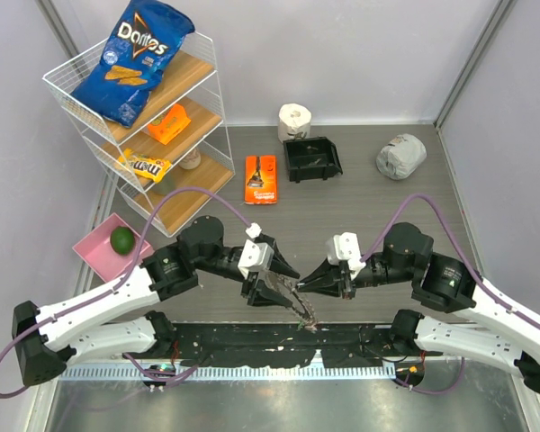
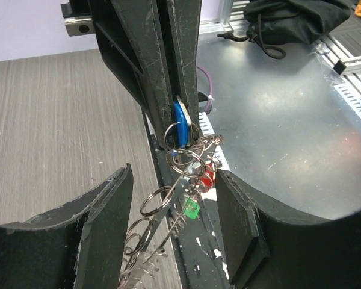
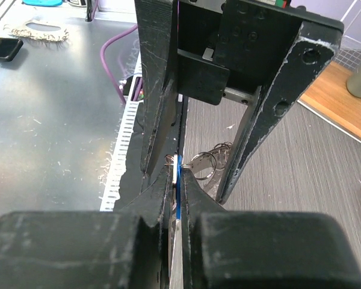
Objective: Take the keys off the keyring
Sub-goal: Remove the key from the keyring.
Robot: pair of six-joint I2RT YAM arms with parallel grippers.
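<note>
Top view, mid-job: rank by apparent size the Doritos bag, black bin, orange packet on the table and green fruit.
1. Doritos bag, clearly largest, though its top shelf sits nearer the camera.
2. black bin
3. orange packet
4. green fruit

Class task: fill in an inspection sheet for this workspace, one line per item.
Surface: grey wood-grain table, metal sheet at near edge.
Job's things: keyring hangs from blue-headed key; red key head and green key head on it.
Clutter: Doritos bag, M&M's packet on wire rack; green fruit in pink tray; black bin; paper roll.
Grippers: left gripper open near the keyring; right gripper shut on blue-headed key.
Cables: a purple cable on each arm.
Surroundings: pale walls.
</note>
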